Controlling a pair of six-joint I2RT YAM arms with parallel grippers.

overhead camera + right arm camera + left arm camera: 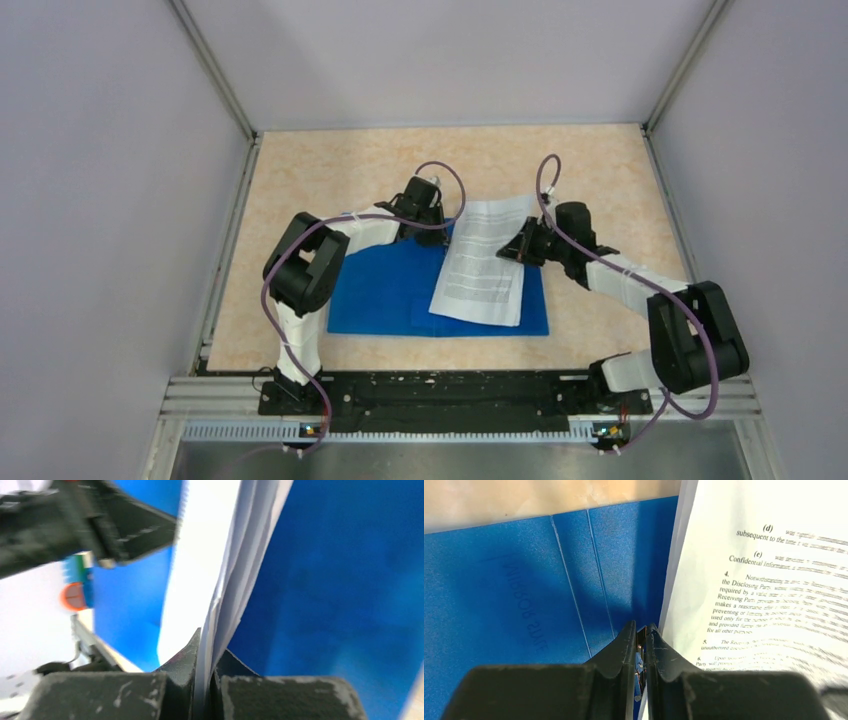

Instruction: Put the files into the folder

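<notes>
Beige, marbled counter (330, 170) with plain grey walls (100, 200) around it is what you see from above. On it the folder (380, 290) lies open and flat, at the side near the arms' bases. It is bright blue. From the left wrist you can see the two straight creases of its spine, and some lettering that reads mirrored through the plastic.

The files (485, 265) are over the right half of the folder, turned a little, and their far end passes beyond the folder's far edge. They are several thin white sheets, filled with lines of small black print. You can read paragraphs marked (d) and (e), numbered items, and the words "Confidential Information".

Your right pincer (520, 248) is closed on the right long edge of the files. In its own wrist view the sheets go straight in between the two fingers and fan apart a little beyond them. How much of the paper rests on the folder, I cannot tell.

Your left pincer (428, 222) is at the folder's far edge, close to the spine and just beside the left edge of the files. Its jaws are almost together, with only a thin slit between. In this slit a bit of blue and a glint of metal show, but I cannot tell if anything is really clamped.

A small orange-and-blue block (77, 587) appears blurred in the right wrist view, beyond the folder.
</notes>
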